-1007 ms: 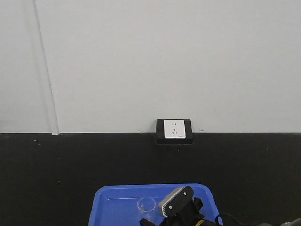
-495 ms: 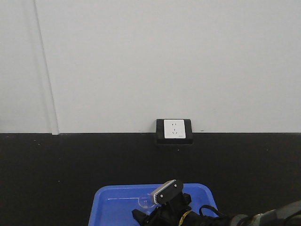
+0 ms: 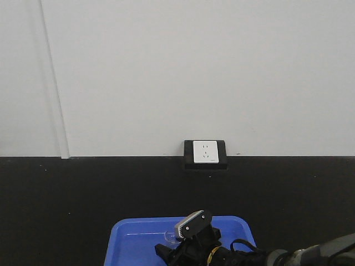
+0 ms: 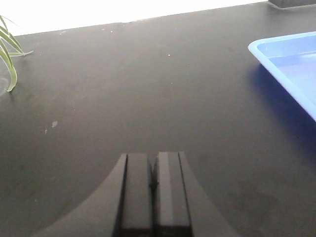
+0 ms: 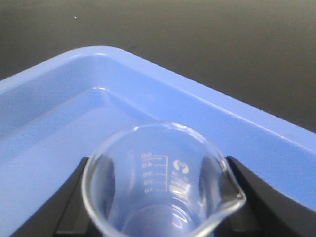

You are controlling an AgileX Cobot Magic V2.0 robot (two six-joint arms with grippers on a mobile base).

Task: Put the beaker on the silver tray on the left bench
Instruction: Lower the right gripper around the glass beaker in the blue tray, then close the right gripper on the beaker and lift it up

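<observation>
1. A matte black table (image 3: 66,199) runs along a plain white wall. A white power socket (image 3: 204,152) in a black frame sits where the wall meets the table.
2. A bright blue tray (image 3: 130,244) with rounded corners and a raised rim lies on the table at the bottom edge of the front view.
3. The beaker (image 5: 163,192) is small and made of clear glass. It stands upright inside the blue tray, near one of the rounded corners. It has a pour spout on its rim and white printed graduation marks on its wall, and it looks empty.
4. The right end effector (image 5: 157,163) sits low over the tray. Its two black fingers (image 5: 69,202) stand one on each side of the beaker, against or just beside the glass. Whether they are squeezing it cannot be told.
5. In the front view, the right arm comes in from the bottom right. Its grey wrist camera housing (image 3: 191,223) hides most of the beaker, so only a sliver of glass rim shows to the left of it.
6. The left end effector (image 4: 153,192) hangs over bare table. It is clenched, with its dark fingers pressed together and holding nothing.
7. In the left wrist view, a corner of the blue tray shows at the right edge, well apart from the left end effector. Thin green plant leaves (image 4: 7,54) show at the left edge.
</observation>
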